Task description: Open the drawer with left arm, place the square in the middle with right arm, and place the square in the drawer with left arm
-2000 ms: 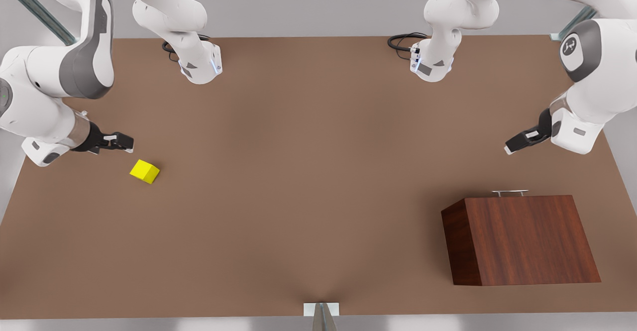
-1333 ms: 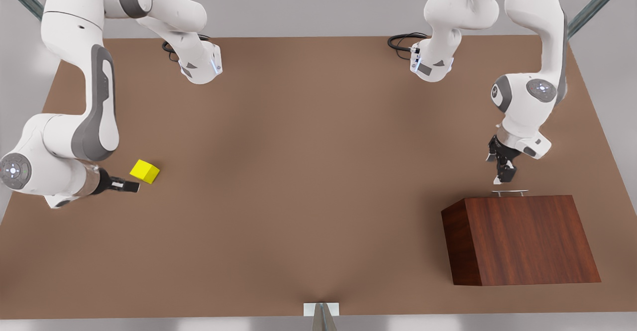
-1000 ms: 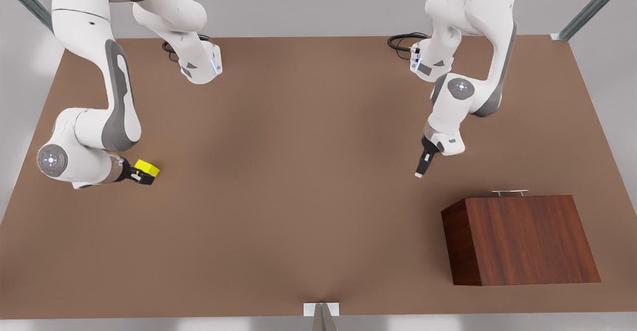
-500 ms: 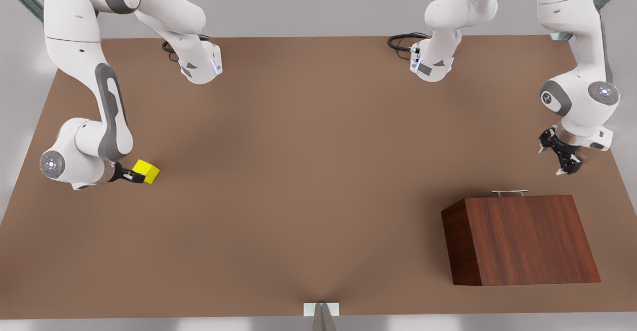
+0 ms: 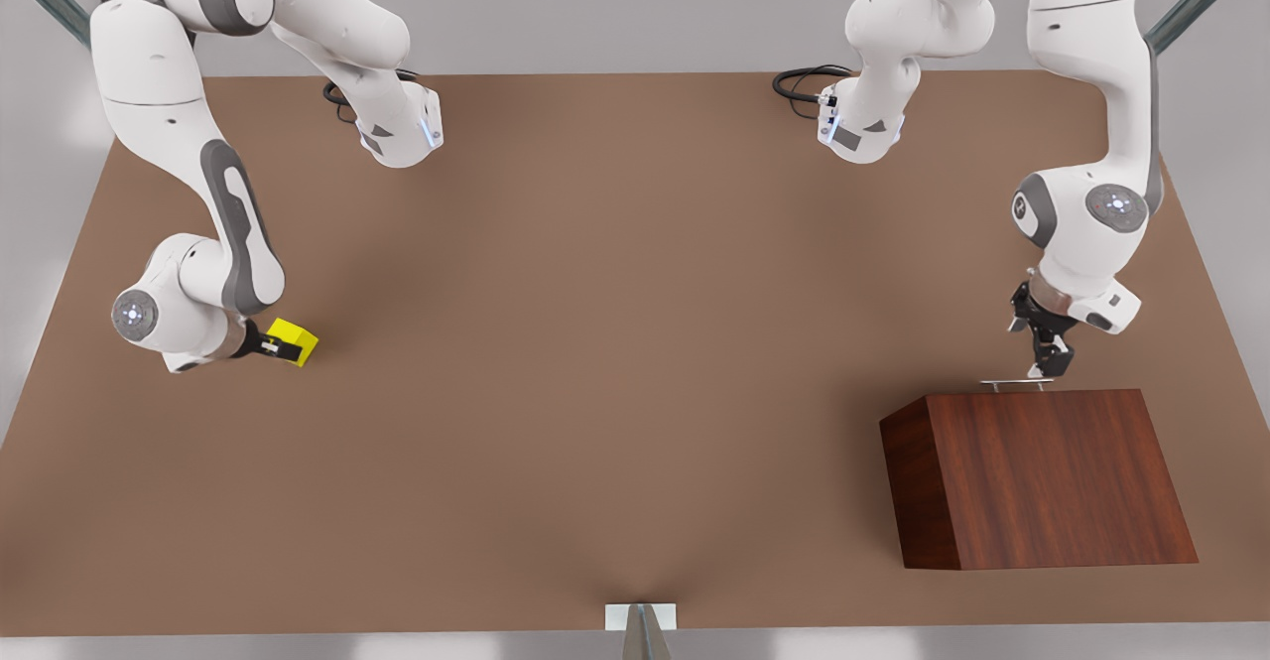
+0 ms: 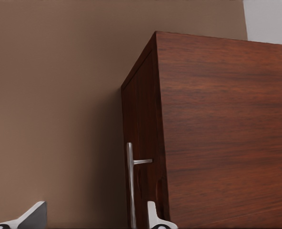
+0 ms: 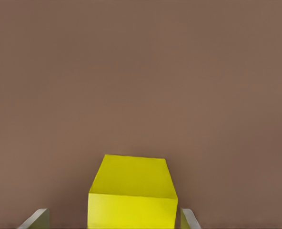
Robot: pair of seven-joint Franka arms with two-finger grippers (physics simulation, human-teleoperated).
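- two grippers work low over the brown tabletop (image 5: 615, 342).
- the cabinet (image 5: 1037, 476) stands at 4 o'clock, its drawer shut.
- left gripper (image 5: 1044, 367), fingers wide, straddles the handle (image 5: 1017, 382).
- right gripper (image 5: 278, 347), at 9 o'clock, brackets the square (image 5: 295, 340), fingertips (image 7: 36, 219) not quite touching.

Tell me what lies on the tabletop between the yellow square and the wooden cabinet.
Nothing: in the front view, the tabletop is bare between the square, at the right gripper, and the cabinet, whose handle the left gripper has reached.
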